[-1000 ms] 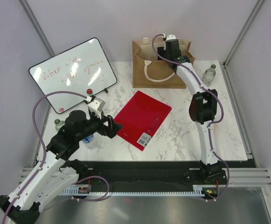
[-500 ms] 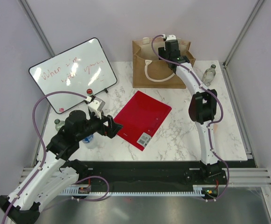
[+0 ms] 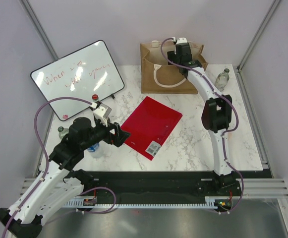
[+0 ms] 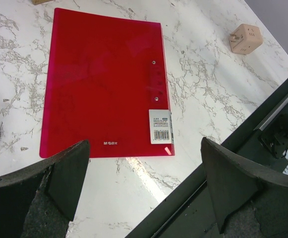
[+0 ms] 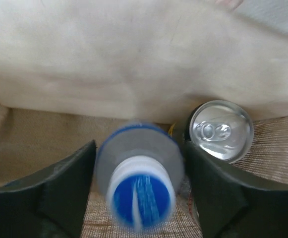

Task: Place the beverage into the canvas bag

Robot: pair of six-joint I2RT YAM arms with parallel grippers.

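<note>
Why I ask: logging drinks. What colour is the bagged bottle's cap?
Blue cap, best in right wrist view.

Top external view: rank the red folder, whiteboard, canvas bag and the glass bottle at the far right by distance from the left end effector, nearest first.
From the left end effector:
1. Red folder, right beside it, toward the table's middle.
2. Whiteboard, far left, and canvas bag, far middle: too close to call.
3. Glass bottle, far right corner.

Canvas bag [image 3: 153, 74] at table back; whiteboard [image 3: 77, 79] to its left, folder [image 3: 151, 126] before it; inside bag, can [image 5: 221, 130] right of bottle [image 5: 140, 186]
</note>
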